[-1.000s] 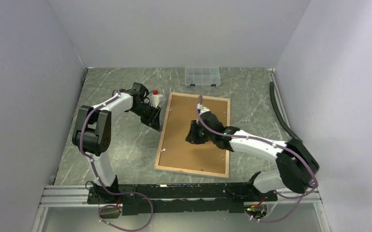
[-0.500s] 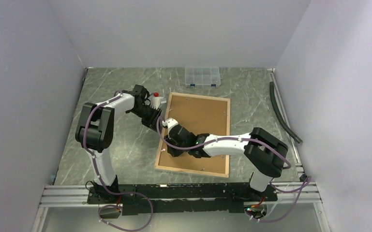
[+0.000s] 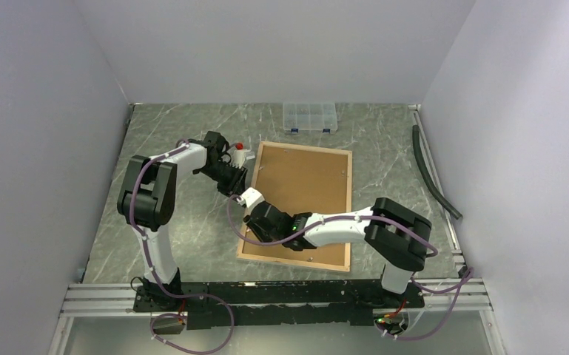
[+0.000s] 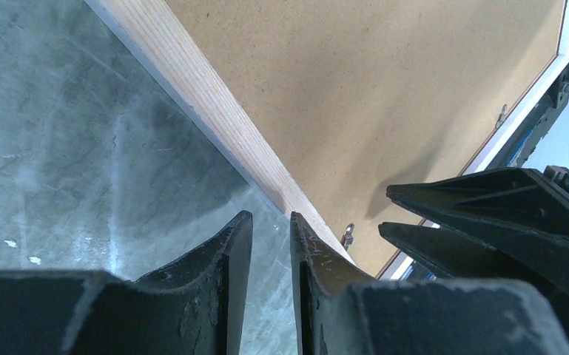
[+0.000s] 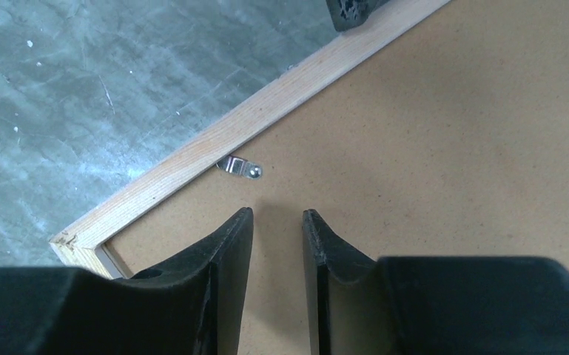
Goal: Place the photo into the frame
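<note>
Presently, left fingers [image 4: 229, 255] are hovering slightly parted at the frame [image 5: 214, 140] edge, right fingers [image 5: 233, 248] likewise parted over the backing board [image 5: 451, 148].

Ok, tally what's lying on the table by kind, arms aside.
frame: 1
brown backing board in it: 1
clear compartment box: 1
black hose: 1
Total: 4
</note>
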Tool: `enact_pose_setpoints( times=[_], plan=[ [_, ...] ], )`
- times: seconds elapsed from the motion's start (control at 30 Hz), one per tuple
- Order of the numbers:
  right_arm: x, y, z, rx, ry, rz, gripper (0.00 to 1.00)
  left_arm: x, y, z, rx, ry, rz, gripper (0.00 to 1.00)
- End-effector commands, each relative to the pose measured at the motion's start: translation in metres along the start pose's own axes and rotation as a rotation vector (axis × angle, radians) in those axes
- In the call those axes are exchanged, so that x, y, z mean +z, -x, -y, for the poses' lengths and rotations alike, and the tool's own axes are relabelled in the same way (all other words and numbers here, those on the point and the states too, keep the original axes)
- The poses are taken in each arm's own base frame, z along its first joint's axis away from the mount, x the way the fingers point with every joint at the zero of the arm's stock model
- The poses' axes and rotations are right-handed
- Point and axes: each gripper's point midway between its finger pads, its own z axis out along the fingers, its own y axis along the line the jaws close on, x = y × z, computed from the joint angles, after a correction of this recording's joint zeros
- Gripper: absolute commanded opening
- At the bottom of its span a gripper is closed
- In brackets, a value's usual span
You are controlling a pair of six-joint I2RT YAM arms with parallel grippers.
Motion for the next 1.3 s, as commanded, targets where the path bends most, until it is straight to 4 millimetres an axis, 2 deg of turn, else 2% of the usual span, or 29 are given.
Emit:
enact_pose_setpoints(
  times=[0.0, 0.27, 0.6, 1.03, 1.27],
  plan=[
    [0.004, 0.018, -0.003, -0.05, -0.012, 0.086, 0.36, 0.0, 0.007, 0.003, -0.002, -0.027, 0.022, 0.31],
    [0.012, 0.013, -0.016, -0.107, -0.006, 0.089, 0.38, -0.002, 0.009, 0.005, -0.011, -0.029, 0.023, 0.3],
    [0.02, 0.005, -0.011, -0.11, -0.059, 0.086, 0.37, -0.004, 0.008, 0.006, -0.011, -0.022, 0.022, 0.28],
    [0.026, 0.007, -0.004, -0.087, -0.112, 0.111, 0.26, -0.006, 0.008, 0.01, -0.012, -0.034, 0.023, 0.27],
    [0.03, 0.01, -0.007, -0.079, -0.106, 0.119, 0.25, -0.006, 0.007, 0.01, -0.009, -0.035, 0.02, 0.26]
  ],
)
